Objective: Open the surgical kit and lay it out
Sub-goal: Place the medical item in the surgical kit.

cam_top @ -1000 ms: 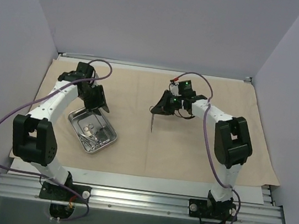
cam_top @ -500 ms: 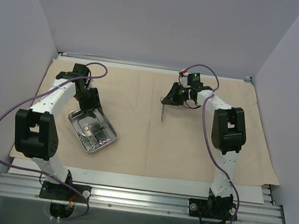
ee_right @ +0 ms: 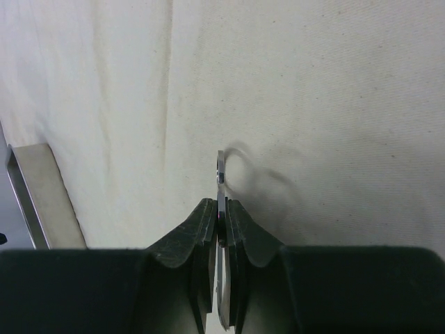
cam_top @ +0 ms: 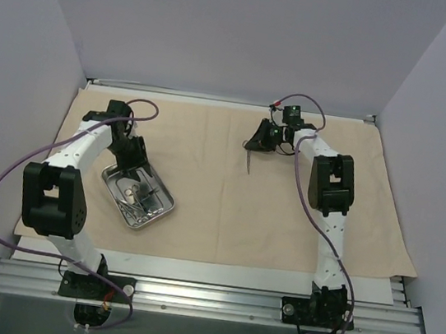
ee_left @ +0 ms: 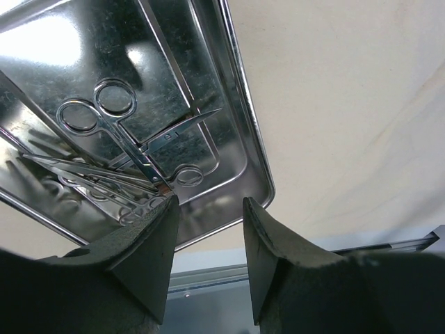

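Observation:
The beige cloth wrap [cam_top: 228, 193] lies spread flat over the table. The shiny steel tray [cam_top: 166, 205] sits on it at the left, with several silver ring-handled instruments [cam_top: 137, 199] inside; they also show in the left wrist view [ee_left: 115, 136]. My left gripper [cam_top: 135, 170] is open and empty, just above the tray's far end [ee_left: 254, 149]. My right gripper [cam_top: 252, 146] is shut on a thin silver instrument [cam_top: 249, 162] and holds it above the cloth at the far middle. In the right wrist view the instrument [ee_right: 221, 177] sticks out edge-on between the fingers.
Purple walls close in the back and both sides. A metal rail [cam_top: 213, 298] runs along the near edge, past a white strip [cam_top: 372, 289] under the cloth. A purple cable loops off each arm.
My right gripper has carried the instrument from the middle of the cloth toward the far edge. My left gripper has drawn in slightly over the tray's far end.

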{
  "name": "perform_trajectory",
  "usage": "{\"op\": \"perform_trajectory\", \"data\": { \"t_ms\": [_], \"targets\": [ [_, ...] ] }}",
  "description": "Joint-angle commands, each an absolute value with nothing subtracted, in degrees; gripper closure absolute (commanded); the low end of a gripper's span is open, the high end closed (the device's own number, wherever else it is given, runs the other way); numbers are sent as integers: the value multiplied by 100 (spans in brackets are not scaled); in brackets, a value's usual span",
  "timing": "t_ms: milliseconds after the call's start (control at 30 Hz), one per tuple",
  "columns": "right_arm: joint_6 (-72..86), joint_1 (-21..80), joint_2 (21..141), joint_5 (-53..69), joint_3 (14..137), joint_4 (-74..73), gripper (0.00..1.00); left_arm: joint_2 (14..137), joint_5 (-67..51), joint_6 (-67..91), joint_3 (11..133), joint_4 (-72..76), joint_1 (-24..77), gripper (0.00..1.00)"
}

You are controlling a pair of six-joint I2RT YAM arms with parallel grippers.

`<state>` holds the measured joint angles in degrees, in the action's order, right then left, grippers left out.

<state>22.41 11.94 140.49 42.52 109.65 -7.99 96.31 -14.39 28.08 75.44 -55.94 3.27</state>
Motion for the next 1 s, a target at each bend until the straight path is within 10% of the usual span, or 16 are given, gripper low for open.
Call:
{"op": "perform_trajectory", "data": {
  "t_ms": [0,967],
  "targets": [
    [2092,1213,14194,4351,11293,-1054,89,9764,-1450,2795,7664,-5686,220,49],
    [1961,1073,13175,1425,12189,-2995,39,10090,-1099,3085,7752,-6205,114,47]
  ]
}}
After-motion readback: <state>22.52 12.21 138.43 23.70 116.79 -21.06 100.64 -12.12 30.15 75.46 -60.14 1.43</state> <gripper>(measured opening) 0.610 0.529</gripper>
